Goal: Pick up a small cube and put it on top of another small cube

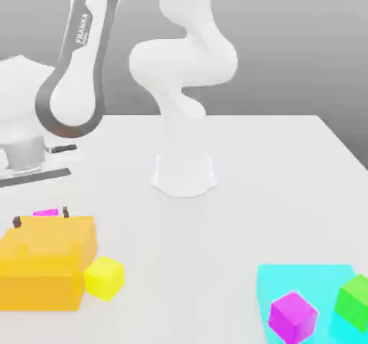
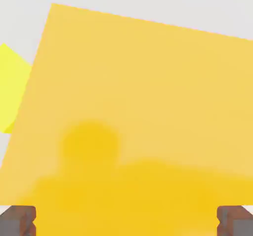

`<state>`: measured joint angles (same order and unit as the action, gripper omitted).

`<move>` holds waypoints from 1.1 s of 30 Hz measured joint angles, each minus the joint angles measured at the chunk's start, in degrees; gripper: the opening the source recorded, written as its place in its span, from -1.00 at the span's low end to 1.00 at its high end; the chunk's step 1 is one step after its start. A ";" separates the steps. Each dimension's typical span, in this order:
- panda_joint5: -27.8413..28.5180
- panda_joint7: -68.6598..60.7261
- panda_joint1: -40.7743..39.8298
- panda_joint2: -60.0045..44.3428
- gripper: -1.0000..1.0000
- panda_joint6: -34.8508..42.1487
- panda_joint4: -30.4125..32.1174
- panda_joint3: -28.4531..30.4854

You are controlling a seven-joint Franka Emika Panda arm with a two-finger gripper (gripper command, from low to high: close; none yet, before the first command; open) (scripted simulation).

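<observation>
A tiny hot-pink cube peeks out just behind the far edge of a large orange block; most of it is hidden by the block. My gripper is open and low, with one dark fingertip on each side of the pink cube; whether they touch it I cannot tell. A small yellow cube rests against the orange block's side toward the exterior view's right. In the hand view the orange block's top lies under the open gripper, with the yellow cube beside it.
A cyan patch lies at the front on the exterior view's right, with a purple-magenta cube and a green cube on it. The arm's white base stands mid-table. My wrist and hand are at the exterior view's left.
</observation>
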<state>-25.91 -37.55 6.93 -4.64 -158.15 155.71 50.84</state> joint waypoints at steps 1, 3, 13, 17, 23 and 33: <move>3.09 0.43 -0.25 0.07 0.00 -1.38 0.98 1.68; 10.28 2.41 -0.07 0.11 0.00 -3.25 3.20 5.63; -12.07 -15.46 -16.27 -10.74 0.00 -8.48 0.37 -15.05; -21.81 -23.04 -24.18 -15.18 -1.00 -10.49 -1.48 -24.83; -22.74 -23.77 -24.81 -15.56 -1.00 -10.50 -1.66 -25.60; 2.06 -4.95 -7.95 -4.82 -1.00 -6.08 2.59 -3.63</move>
<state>-23.85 -42.50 -1.01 -9.46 -164.22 158.30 47.21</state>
